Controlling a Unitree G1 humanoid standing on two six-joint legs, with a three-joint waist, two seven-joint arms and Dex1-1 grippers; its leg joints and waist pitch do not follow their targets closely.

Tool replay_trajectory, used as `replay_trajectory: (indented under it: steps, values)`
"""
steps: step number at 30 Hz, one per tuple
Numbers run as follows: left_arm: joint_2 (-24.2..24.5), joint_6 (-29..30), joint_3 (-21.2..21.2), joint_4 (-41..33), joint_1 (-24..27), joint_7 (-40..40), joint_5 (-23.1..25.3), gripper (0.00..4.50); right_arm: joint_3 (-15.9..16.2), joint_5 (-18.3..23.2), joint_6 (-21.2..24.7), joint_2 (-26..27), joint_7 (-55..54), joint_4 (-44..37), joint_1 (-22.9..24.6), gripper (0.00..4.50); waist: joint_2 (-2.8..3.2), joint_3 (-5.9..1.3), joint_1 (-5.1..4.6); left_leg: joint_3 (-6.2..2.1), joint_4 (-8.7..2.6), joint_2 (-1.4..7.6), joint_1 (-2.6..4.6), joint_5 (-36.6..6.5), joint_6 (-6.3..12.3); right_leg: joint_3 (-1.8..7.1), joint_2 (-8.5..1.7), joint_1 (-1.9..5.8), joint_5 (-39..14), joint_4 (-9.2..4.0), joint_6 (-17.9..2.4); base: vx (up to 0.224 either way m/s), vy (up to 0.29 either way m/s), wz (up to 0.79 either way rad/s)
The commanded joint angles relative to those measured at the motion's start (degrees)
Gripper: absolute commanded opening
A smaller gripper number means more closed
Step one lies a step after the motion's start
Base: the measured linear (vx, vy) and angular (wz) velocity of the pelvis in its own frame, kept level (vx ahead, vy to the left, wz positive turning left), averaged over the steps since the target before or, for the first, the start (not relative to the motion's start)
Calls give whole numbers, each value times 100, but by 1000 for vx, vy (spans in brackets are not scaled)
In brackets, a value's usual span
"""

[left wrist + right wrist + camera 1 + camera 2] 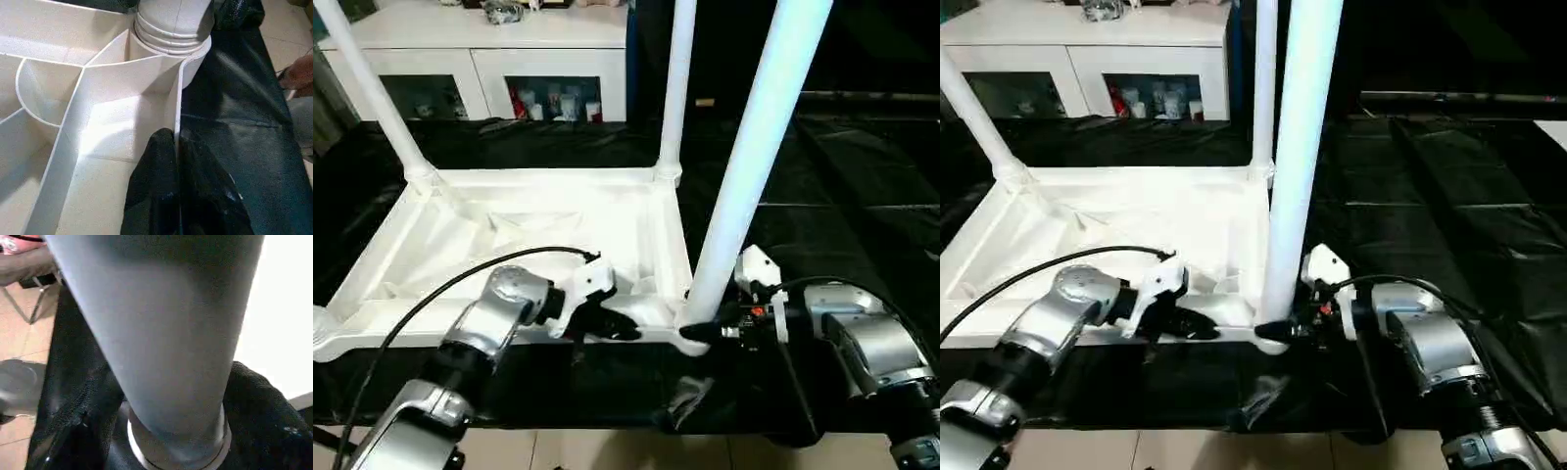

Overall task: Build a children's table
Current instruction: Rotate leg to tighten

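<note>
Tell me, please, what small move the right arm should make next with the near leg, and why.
Probably twist the near leg further into its corner socket: the right gripper wraps its base, and the left gripper pinches the tabletop rim beside it as a brace.

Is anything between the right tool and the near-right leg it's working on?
Nothing visible. The right tool sits around the base of the near-right leg, its fingers on either side of the tube just above the tabletop corner socket.
</note>
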Motion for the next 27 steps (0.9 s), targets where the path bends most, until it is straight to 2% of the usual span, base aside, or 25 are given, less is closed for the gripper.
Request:
replay_trajectory:
  steps: [1,4,5,10,11,13,16,17,18,19,20,21,22,23,24,27]
  values:
    - [-32,56,1,-132,43,-121,-240,0,194,101,47,64,201,3,-9,280,-101,-307,14,-105,-328,261,70,-1218,335,235,-332,208,-1006,-375,-1408,0,0,0]
    - [2,109,8,-166,64,-153,-242,0,224,159,87,75,290,41,-29,258,-88,-310,11,-104,-324,259,74,-1220,337,231,-328,209,-956,-374,-1434,0,0,0]
    - [8,119,6,-157,58,-155,-241,0,237,179,114,70,322,37,-21,247,-67,-307,12,-106,-324,259,73,-1228,331,231,-330,210,-949,-373,-1440,0,0,0]
    - [-57,87,40,-87,11,-14,-185,0,161,204,121,135,206,34,59,224,-69,-306,7,-108,-328,255,79,-1319,282,231,-328,216,-1003,-384,-1431,0,0,0]
    - [-182,14,121,111,-93,393,-80,0,76,173,40,257,-101,90,127,223,-62,-310,8,-111,-326,257,78,-1310,275,233,-329,213,-975,-378,-1434,0,0,0]
    - [-270,-39,179,266,-173,702,2,0,22,131,-30,353,-350,141,167,222,-71,-295,12,-114,-337,255,90,-1419,225,236,-338,204,-1159,-408,-1392,0,0,0]
    - [-553,-184,389,802,-485,1756,196,0,-132,-165,-171,781,-1445,438,185,214,-79,-280,-25,-124,-350,224,100,-1582,78,238,-350,179,-1658,-465,-1222,0,0,0]
    - [-646,-200,452,972,-598,2141,262,0,-192,-251,-125,939,-1852,537,176,210,-94,-279,-43,-145,-366,218,109,-1673,19,225,-355,193,-1866,-482,-1142,0,0,0]
    - [-688,-199,478,1045,-649,2315,291,0,-222,-290,-90,1014,-2048,582,167,207,-95,-270,-71,-151,-379,220,92,-1664,-1,233,-343,190,-1913,-485,-1071,0,0,0]
    - [-801,-156,539,1210,-773,2735,341,0,-278,-347,-76,1225,-2453,624,184,207,-97,-275,-71,-157,-379,217,107,-1709,-2,228,-346,183,-1968,-496,-1049,0,0,0]
    - [-816,-153,547,1234,-789,2789,348,0,-286,-356,-77,1253,-2503,629,187,202,-90,-272,-88,-156,-381,212,113,-1770,-31,232,-342,169,-2042,-506,-1010,0,0,0]
    - [-1009,-98,651,1497,-985,3420,396,0,-396,-490,-42,1621,-3241,717,196,202,-93,-277,-94,-157,-386,219,104,-1740,-15,238,-343,180,-1976,-509,-999,0,0,0]
    - [-1047,-93,673,1544,-1021,3546,406,0,-411,-531,-53,1688,-3399,746,189,202,-77,-273,-96,-150,-384,215,114,-1737,-45,247,-337,143,-1938,-508,-1004,0,0,0]
    - [-1137,-85,725,1651,-1105,3835,425,0,-448,-625,-79,1848,-3779,818,169,200,-99,-276,-116,-155,-388,199,111,-1771,-69,237,-334,161,-1970,-513,-988,0,0,0]
    - [-1304,-76,810,1791,-1237,4191,416,0,-544,-746,-100,2159,-4468,1010,82,198,-68,-275,-113,-155,-389,201,130,-1813,-86,242,-335,139,-1975,-524,-985,0,0,0]
    - [-1408,-137,837,1904,-1328,4342,424,0,-597,-810,-138,2373,-4803,1139,-3,198,-69,-279,-129,-165,-397,199,128,-1892,-80,243,-340,145,-2005,-540,-937,0,0,0]
